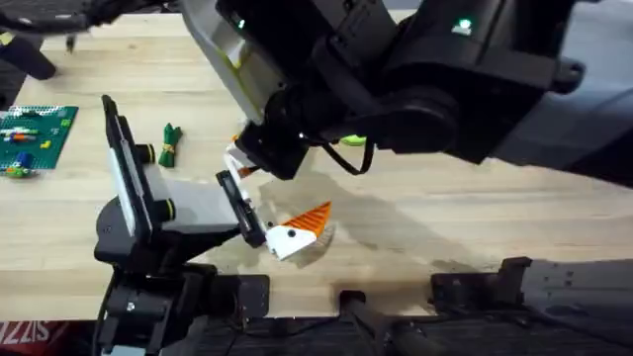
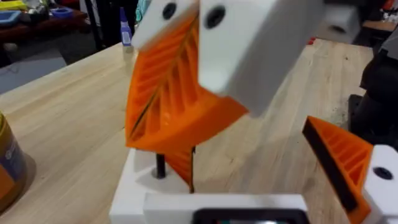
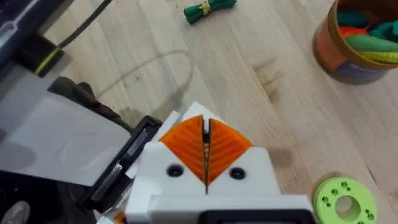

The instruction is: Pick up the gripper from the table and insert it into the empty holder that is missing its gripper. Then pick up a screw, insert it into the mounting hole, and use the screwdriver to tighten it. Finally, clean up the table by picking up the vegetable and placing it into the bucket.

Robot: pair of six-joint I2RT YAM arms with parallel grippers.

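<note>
The left gripper (image 2: 242, 177) is held level, well above the table (image 1: 445, 218), with its jaws wide apart. One of its fingers has an orange ribbed pad (image 2: 336, 155). The other finger is just a bare white holder (image 2: 134, 186) with a small black pin (image 2: 160, 167) sticking up from it. The right gripper (image 3: 206, 146) has reached across the middle and points down at the bare holder. Its orange pads are pressed together. A small orange tip (image 2: 180, 165) pokes out under them, and it looks pinched between them. The tip sits right at the holder, beside the pin, but I cannot tell if it is in all the way. The green vegetable (image 1: 170, 143) lies on the table, apart from both grippers. The bucket (image 3: 364, 40) stands upright with green and yellow pieces in it. A bright green ring (image 3: 345, 199) lies flat near the bucket.
</note>
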